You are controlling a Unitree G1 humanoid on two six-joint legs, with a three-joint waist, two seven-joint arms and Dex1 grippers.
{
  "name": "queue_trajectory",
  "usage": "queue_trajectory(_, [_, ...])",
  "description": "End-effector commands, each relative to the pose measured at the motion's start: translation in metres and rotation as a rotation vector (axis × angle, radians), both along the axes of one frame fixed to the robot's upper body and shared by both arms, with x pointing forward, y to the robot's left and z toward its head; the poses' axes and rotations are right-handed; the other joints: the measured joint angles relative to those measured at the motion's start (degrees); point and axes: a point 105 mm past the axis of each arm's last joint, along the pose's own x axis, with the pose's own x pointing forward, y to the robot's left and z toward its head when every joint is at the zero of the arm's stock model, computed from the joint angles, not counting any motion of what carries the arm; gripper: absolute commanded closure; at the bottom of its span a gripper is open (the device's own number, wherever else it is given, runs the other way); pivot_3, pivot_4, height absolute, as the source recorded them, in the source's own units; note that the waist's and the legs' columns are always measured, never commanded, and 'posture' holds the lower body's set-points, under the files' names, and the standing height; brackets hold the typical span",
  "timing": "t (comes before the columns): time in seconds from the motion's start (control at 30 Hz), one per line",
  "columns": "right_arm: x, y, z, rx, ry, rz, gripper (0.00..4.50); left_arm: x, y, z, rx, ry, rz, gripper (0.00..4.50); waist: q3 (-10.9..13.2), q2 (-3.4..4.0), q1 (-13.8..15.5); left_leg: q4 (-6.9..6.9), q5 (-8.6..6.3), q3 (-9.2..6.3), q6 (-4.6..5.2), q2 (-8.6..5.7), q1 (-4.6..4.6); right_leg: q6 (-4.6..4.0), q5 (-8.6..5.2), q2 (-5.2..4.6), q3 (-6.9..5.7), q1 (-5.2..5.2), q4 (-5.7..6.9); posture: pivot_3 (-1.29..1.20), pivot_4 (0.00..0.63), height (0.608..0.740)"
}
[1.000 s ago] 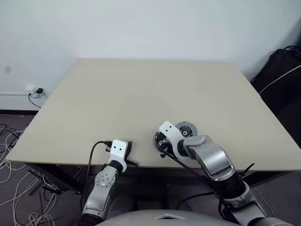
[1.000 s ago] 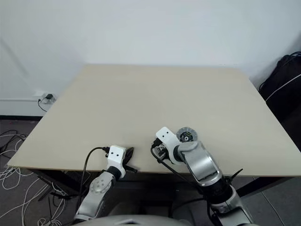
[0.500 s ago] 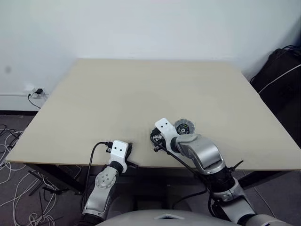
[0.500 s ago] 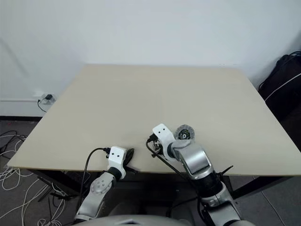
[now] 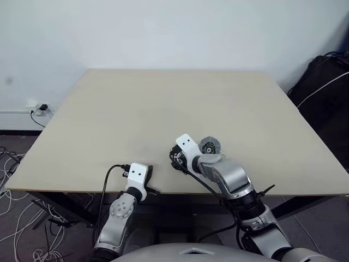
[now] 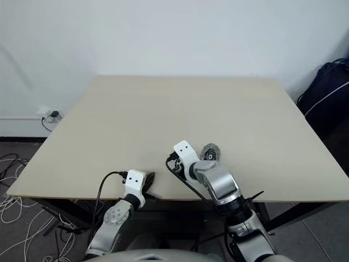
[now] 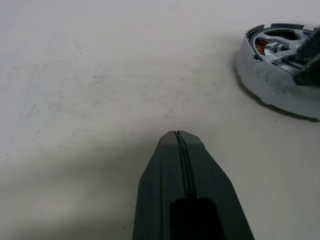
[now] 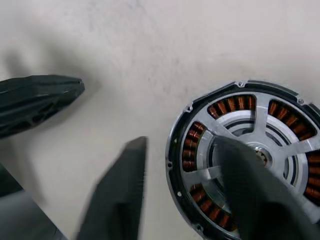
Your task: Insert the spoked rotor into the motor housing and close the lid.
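My left pincer (image 7: pixel 182 165) rests shut at the near edge of the tabletop (image 5: pixel 163 103), fingers pressed together and holding nothing. I judge it is parked there to stay clear while my other arm works. My right pincer (image 8: pixel 177 150) hangs open over the motor housing (image 8: pixel 200 142), which lies flat on the tabletop just ahead of my left pincer. One finger is above the hub and the other is outside the rim, and nothing is gripped. The spoked rotor (image 8: pixel 262 117) looks seated inside the housing, with its silvery spokes crossing the centre and the copper windings showing between them. That would explain the loose jaws: I think the part has been let go and needs no more holding. The lid (image 5: pixel 210 146) lies on the tabletop just beside my right wrist, on the far side of it and apart from the housing. It is not fitted yet, so closing up is the step left. Compared with a second ago, my right forearm has swung inward toward my left and the wrist sits a little further over the housing. My left pincer is where it was, but the lid has shifted a little to the left and away from me, more than the camera's own shift.
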Motion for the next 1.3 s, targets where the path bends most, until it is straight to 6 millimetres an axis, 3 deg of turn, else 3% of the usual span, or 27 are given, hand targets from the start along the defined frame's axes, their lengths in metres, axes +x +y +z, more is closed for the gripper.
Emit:
queue_trajectory(0.03, [0.001,0.016,0.024,0.079,-0.082,0.049,1.80,0.005,-0.001,0.013,-0.014,-0.056,-0.007,4.50,0.0,0.00,0.0,0.00,0.00,0.00,0.00,0.00,0.00,-0.01,0.00,0.00,0.00,0.00,0.00,0.00,0.000,0.740])
queue_trajectory(0.2, [-0.005,0.035,0.053,0.257,-0.169,0.100,1.80,0.006,-0.002,0.014,-0.012,-0.056,-0.017,4.50,0.0,0.01,-0.1,-0.02,-0.01,-0.01,0.00,0.01,0.00,0.01,-0.02,0.00,0.00,0.00,0.00,0.00,0.000,0.740])
queue_trajectory(0.37, [-0.025,0.052,0.087,0.488,-0.293,0.212,1.80,0.006,-0.003,0.015,-0.009,-0.057,-0.031,4.50,0.0,0.01,0.0,-0.02,-0.01,-0.01,0.01,0.00,0.00,0.03,-0.03,0.00,-0.01,0.02,-0.04,0.00,0.000,0.740])
queue_trajectory(0.63, [-0.029,0.041,0.135,0.711,-0.650,0.103,1.80,0.008,-0.003,0.015,0.007,-0.060,-0.043,4.50,0.0,0.08,-0.1,-0.02,-0.01,-0.01,0.01,0.01,0.03,0.06,-0.05,0.00,-0.01,0.04,-0.02,0.00,0.000,0.740])
queue_trajectory(0.8, [-0.018,0.006,0.160,0.765,-0.891,-0.145,1.80,0.008,-0.003,0.015,0.013,-0.058,-0.055,4.50,0.0,0.10,-0.1,-0.02,-0.01,0.00,0.01,0.01,0.03,0.07,-0.04,0.02,0.00,0.05,-0.03,0.00,0.000,0.740])
queue_trajectory(0.93, [0.004,-0.034,0.163,0.625,-1.036,-0.407,1.80,0.008,-0.004,0.015,0.017,-0.055,-0.067,4.50,0.0,0.11,0.1,-0.01,-0.01,0.01,0.00,0.00,0.04,0.07,-0.03,0.02,0.01,0.07,-0.02,0.00,0.000,0.740])
queue_trajectory(1.1, [0.025,-0.086,0.150,0.233,-1.196,-0.626,1.80,0.010,-0.005,0.015,0.019,-0.055,-0.076,4.50,0.0,0.25,0.1,-0.04,0.02,0.04,-0.04,0.00,0.08,0.04,-0.03,0.05,0.05,0.04,0.03,0.00,0.000,0.740])
queue_trajectory(1.3, [0.036,-0.142,0.105,-0.203,-1.108,-0.785,1.80,0.009,-0.005,0.015,0.017,-0.055,-0.077,4.50,0.0,0.29,0.2,-0.12,0.05,0.06,-0.03,0.00,0.09,-0.13,-0.07,0.06,0.08,0.03,0.03,0.00,0.000,0.740])
